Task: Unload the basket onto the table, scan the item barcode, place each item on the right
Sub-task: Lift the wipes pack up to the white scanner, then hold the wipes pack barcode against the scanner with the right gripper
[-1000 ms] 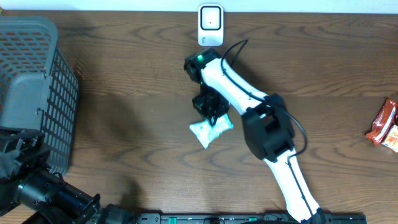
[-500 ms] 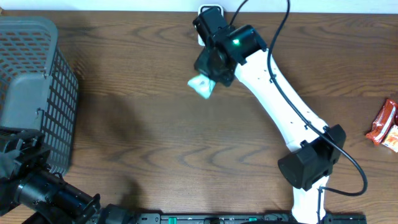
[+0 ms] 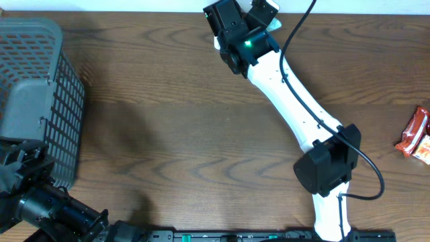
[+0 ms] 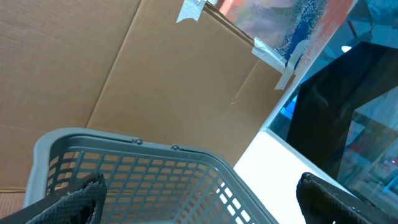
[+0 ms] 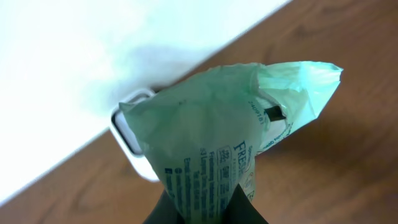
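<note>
My right gripper (image 5: 208, 210) is shut on the bottom end of a pale green plastic packet (image 5: 214, 134) with printed text, held up off the table. Behind the packet stands the white barcode scanner (image 5: 132, 148) at the table's far edge. In the overhead view the right gripper (image 3: 252, 20) reaches to the far middle of the table and covers most of the scanner (image 3: 217, 42); a corner of the packet (image 3: 273, 24) shows beside it. My left gripper (image 4: 205, 202) hangs open and empty over the grey basket (image 4: 143, 168).
The grey mesh basket (image 3: 33, 94) fills the left side of the table, with the left arm (image 3: 33, 202) at its near corner. A red snack packet (image 3: 416, 133) lies at the right edge. A cardboard wall (image 4: 155, 81) rises behind the basket.
The right arm has lifted the green packet from the middle of the table and carried it away to the far edge, in front of the scanner. The left arm has not moved.
</note>
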{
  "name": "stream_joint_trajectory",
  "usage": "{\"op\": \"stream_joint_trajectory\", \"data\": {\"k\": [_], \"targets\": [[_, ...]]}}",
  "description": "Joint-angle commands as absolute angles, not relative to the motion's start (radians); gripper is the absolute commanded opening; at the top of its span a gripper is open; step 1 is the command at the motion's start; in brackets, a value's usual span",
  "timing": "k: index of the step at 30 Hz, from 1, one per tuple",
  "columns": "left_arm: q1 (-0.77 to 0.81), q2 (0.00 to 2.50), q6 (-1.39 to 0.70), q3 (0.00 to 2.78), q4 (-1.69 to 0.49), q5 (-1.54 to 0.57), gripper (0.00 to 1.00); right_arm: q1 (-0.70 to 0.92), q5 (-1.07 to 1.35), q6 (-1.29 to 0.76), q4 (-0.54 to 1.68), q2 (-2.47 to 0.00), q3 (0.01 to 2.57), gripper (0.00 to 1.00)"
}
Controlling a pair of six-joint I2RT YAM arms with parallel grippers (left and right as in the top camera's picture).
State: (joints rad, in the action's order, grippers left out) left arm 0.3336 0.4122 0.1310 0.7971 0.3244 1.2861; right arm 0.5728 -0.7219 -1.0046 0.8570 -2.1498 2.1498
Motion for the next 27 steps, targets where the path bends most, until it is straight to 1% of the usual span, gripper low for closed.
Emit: {"op": "stream_joint_trajectory", "data": {"k": [1, 7, 9, 10, 13, 15, 17, 18, 20, 22, 27], "targets": [[0.329, 0.405, 0.137, 0.804, 0.329, 1.296, 0.98, 0.562, -0.865, -0.939, 0.788, -2.163, 2.154, 0.01], [0.329, 0.405, 0.137, 0.804, 0.329, 1.296, 0.98, 0.564, -0.850, -0.699, 0.485, -2.231, 2.146, 0.01], [0.329, 0.405, 0.137, 0.804, 0.329, 1.296, 0.98, 0.556, -0.802, -0.552, 0.322, -2.282, 2.146, 0.01], [0.329, 0.405, 0.138, 0.804, 0.329, 1.296, 0.98, 0.553, -0.786, -0.508, 0.277, -2.297, 2.146, 0.01], [0.329, 0.405, 0.137, 0.804, 0.329, 1.296, 0.98, 0.542, -0.711, -0.305, 0.026, -2.379, 2.146, 0.01], [0.329, 0.405, 0.137, 0.804, 0.329, 1.296, 0.98, 0.535, -0.704, -0.136, -0.208, -2.447, 2.146, 0.01], [0.329, 0.405, 0.137, 0.804, 0.329, 1.296, 0.98, 0.530, -0.704, 0.019, -0.386, -2.508, 2.146, 0.01], [0.329, 0.405, 0.137, 0.804, 0.329, 1.296, 0.98, 0.529, -0.704, 0.061, -0.452, -2.538, 2.146, 0.01], [0.329, 0.405, 0.137, 0.804, 0.329, 1.296, 0.98, 0.529, -0.691, 0.068, -0.530, -2.593, 2.146, 0.01], [0.329, 0.405, 0.137, 0.804, 0.329, 1.296, 0.98, 0.528, -0.628, 0.062, -0.529, -2.630, 2.146, 0.01], [0.329, 0.405, 0.137, 0.804, 0.329, 1.296, 0.98, 0.512, -0.409, -0.036, -0.506, -2.669, 2.146, 0.01]]}}
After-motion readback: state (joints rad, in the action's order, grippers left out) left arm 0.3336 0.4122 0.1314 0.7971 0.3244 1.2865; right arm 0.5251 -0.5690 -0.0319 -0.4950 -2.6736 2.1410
